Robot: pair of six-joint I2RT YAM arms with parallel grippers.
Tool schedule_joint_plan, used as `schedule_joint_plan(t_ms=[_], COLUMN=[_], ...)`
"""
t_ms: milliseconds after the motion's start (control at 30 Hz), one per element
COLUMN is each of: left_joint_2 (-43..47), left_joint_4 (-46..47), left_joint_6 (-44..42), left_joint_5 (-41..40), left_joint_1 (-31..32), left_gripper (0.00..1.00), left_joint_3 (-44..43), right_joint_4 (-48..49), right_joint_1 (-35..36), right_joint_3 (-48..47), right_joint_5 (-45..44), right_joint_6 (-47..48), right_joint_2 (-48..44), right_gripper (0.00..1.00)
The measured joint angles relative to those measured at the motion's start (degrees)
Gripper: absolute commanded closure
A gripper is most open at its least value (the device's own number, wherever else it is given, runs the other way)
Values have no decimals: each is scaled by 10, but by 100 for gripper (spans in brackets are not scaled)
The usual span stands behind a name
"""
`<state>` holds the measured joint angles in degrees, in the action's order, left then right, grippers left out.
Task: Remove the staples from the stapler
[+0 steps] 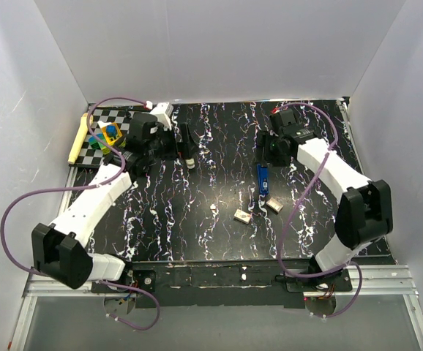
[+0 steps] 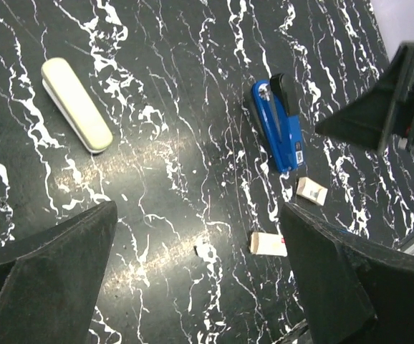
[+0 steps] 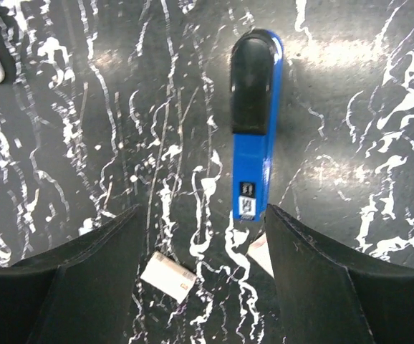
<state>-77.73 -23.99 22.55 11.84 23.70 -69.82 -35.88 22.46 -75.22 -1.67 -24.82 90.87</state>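
Note:
A blue stapler [image 1: 263, 179] with a black top lies closed and flat right of the table's middle, also seen as the blue stapler [image 2: 278, 123] and the blue stapler [image 3: 253, 122]. A tiny pale bit [image 2: 205, 249], possibly staples, lies on the marbled surface; the white veining makes it hard to tell. My left gripper [image 2: 198, 215] hangs open above bare table, holding nothing. My right gripper [image 3: 203, 215] is open just behind the stapler's labelled end, its fingers apart from it. In the top view the left gripper [image 1: 164, 146] and right gripper [image 1: 274, 150] sit toward the back.
A cream-coloured second stapler [image 2: 76, 115] lies left of the blue one. Two small pale boxes [image 1: 243, 216] [image 1: 274, 205] sit in front of the blue stapler. A checkered mat [image 1: 94, 150] with colourful blocks and a pale stick [image 1: 77, 139] is at the back left. White walls surround the table.

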Motion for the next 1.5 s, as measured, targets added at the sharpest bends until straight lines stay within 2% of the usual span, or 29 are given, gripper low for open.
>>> schedule_joint_plan(t_ms=[233, 467, 800, 1067, 1200, 1367, 1500], left_joint_2=[40, 41, 45, 50, 50, 50, 50], left_joint_4=[-5, -13, -15, -15, -17, -20, -24], left_joint_6=[-9, -12, -16, -16, -16, -15, -16], left_joint_5=[-26, -47, -105, -115, -115, -115, -108], left_joint_1=[0, 0, 0, 0, 0, 0, 0], left_gripper=[2, 2, 2, 2, 2, 2, 2], left_joint_3=[57, 58, 67, 72, 72, 72, 72], right_joint_4=[-24, -52, -71, -77, -78, -77, -77], right_joint_1=[-10, -12, -12, -12, -12, -12, -12], right_joint_3=[-68, -133, -159, -159, -160, -164, -165], right_joint_5=[-37, -54, -67, -70, -69, -66, -65], right_joint_6=[23, 43, 53, 52, 51, 45, 39], right_joint_2=[84, 153, 203, 221, 238, 248, 248], right_gripper=[26, 26, 27, 36, 43, 69, 84])
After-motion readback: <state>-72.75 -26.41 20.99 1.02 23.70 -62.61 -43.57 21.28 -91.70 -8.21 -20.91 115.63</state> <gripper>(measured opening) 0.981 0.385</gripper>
